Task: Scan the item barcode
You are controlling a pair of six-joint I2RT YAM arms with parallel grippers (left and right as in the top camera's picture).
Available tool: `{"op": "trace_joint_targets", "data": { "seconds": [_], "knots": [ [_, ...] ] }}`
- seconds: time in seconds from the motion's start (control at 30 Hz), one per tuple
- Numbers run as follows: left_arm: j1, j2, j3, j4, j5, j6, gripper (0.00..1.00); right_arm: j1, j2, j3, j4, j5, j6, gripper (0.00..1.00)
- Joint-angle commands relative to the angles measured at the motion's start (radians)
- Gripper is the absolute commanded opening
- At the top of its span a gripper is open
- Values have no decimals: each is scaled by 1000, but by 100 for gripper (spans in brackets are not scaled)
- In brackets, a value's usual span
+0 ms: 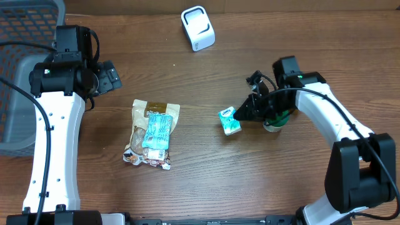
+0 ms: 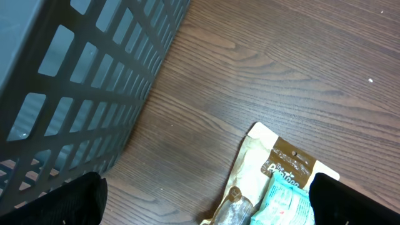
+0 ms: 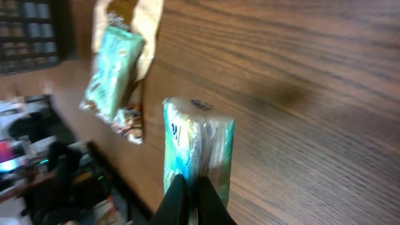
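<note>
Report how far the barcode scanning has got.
Done: right claw is shut on the small teal packet. In hand: packet held away from the white scanner. Left: present its barcode to the scanner; the stacked snack bags lie untouched near the open left claw.

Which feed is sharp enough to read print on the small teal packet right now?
Right wrist view: the small teal plastic packet is soft and blurred, print unreadable. Overhead view: evenly lit and sharp, but the packet is too small for print. Left wrist view: grain of the wooden table crisp, grey lattice basket slightly soft.
</note>
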Motion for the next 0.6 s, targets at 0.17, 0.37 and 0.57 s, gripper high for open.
{"op": "trace_joint_targets", "data": {
  "seconds": [0.17, 0.37, 0.57],
  "knots": [
    [2, -5, 9, 3, -13, 12, 100, 180, -20, 276, -95, 412, 160, 4],
    [2, -5, 9, 3, -13, 12, 99, 261, -20, 502, -199, 651, 187, 4],
    [2, -5, 9, 3, -13, 12, 100, 281, -20, 745, -314, 753, 187, 4]
  ]
}}
